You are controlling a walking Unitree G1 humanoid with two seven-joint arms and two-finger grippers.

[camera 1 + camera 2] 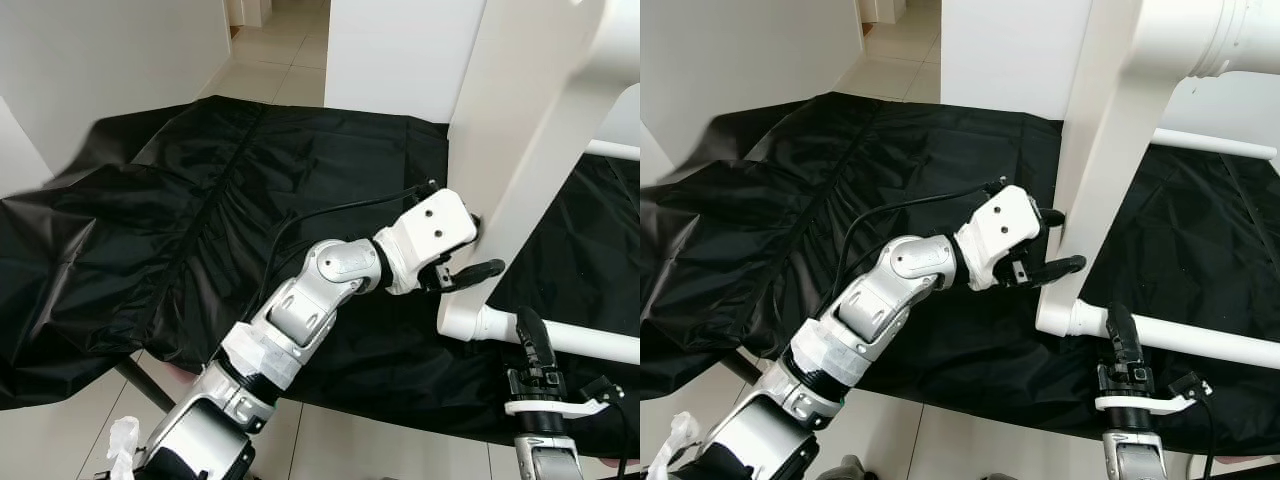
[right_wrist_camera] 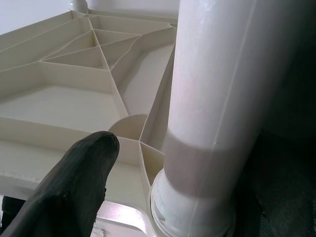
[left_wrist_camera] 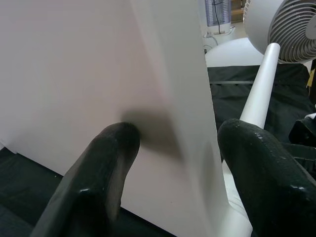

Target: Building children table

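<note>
Tabletop: white plastic tabletop [image 1: 520, 150] stands on edge, near upright, on the black sheet [image 1: 200, 220] covering the worktop. Ribbed underside faces the robot's right, seen in the right wrist view.
Legs: one white leg [image 1: 560, 338] is seated in the lower corner socket and points off to the right, close above the sheet; a second leg [image 1: 1215, 143] shows higher up, further back.
Left hand: left hand [image 1: 463, 248] is at the tabletop's near edge, one finger at the smooth face, the other in front of the edge. Spread is moderate; the fingers [image 3: 106, 163] look to be touching or just off the panel, so I judge it a steadying hold, not a firm clamp.
Right hand: right hand [image 1: 1125, 345] sits just below and beside the seated leg near its socket. Cannot tell how its fingers stand.
Stage: judged partway through leg fitting, panel propped for access.
Risk 1: panel is tall and rests on a narrow edge; a light left grip could let it tip or pivot.
Risk 2: sheet is slick and wrinkled; the bottom corner could slide under a sideways push.
Risk 3: the right hand could lever the leg out of its socket.
</note>
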